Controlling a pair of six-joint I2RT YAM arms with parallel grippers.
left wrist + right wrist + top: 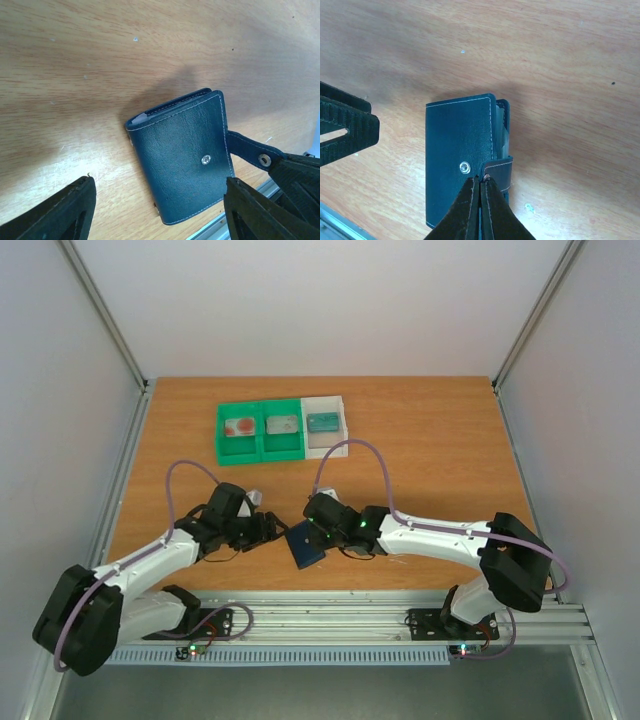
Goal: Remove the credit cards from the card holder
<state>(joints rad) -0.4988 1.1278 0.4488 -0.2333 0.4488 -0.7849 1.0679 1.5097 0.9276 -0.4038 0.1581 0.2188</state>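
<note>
A: First entry, the card holder (182, 162): where is it?
B: Dark blue, folded shut, close to the near edge of the table (430, 440), about midway along it, between the two arms. Cannot tell whether it lies flat on the wood or is raised off it.
A: Fastening?
B: The side tab (500, 170) is undone, clear of the snap stud (205, 159) on the cover. A pale edge shows between the leaves.
A: And the right gripper (481, 185)?
B: Fingers together, pinched on the end of the tab.
A: The left gripper (268, 528)?
B: Fingers (60, 215) wide apart, one to each side of the holder.
A: Credit cards?
B: One pale card with a red blotch (240, 427), in the left green compartment of the tray (260, 456) towards the far edge. A greyish card (281, 424) in the middle compartment. A teal item (322, 421) in the white one.
</note>
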